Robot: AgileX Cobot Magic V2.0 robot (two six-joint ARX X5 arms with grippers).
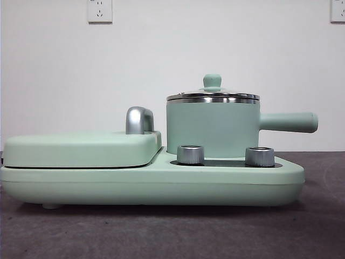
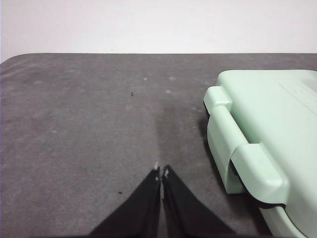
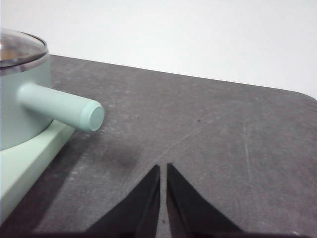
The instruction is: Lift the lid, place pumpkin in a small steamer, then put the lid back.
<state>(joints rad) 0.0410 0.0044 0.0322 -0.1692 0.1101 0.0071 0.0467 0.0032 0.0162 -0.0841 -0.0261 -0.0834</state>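
While neither arm has begun work, the scene reads from left to right across a dark grey counter [image 1: 323, 226]. Toward the left edge, the left gripper [image 2: 161, 171] hangs low over bare counter with its two black jaws pressed nearly together, holding nothing, just beside the grill cover [image 1: 81, 148], a flat mint-green slab with a steel handle [image 1: 139, 120] at its inner end. The cover sits on a wide appliance base [image 1: 151, 183] with two steel knobs [image 1: 190, 154]. Right of centre, the small steamer [image 1: 213, 129] stands on that base, the lid [image 1: 213, 96] seated on its rim, its long side handle [image 1: 288, 122] pointing toward the right edge. Near that edge the right gripper [image 3: 163, 171] hovers, jaws narrowly closed and empty. The pumpkin is not visible in any view. The likely trouble: the lid's small knob [image 1: 212, 81] gives little grip, so closed jaws must open first, and an off-centre pinch could slip or tilt the glass. A careless approach could also knock the handle and turn the pot.
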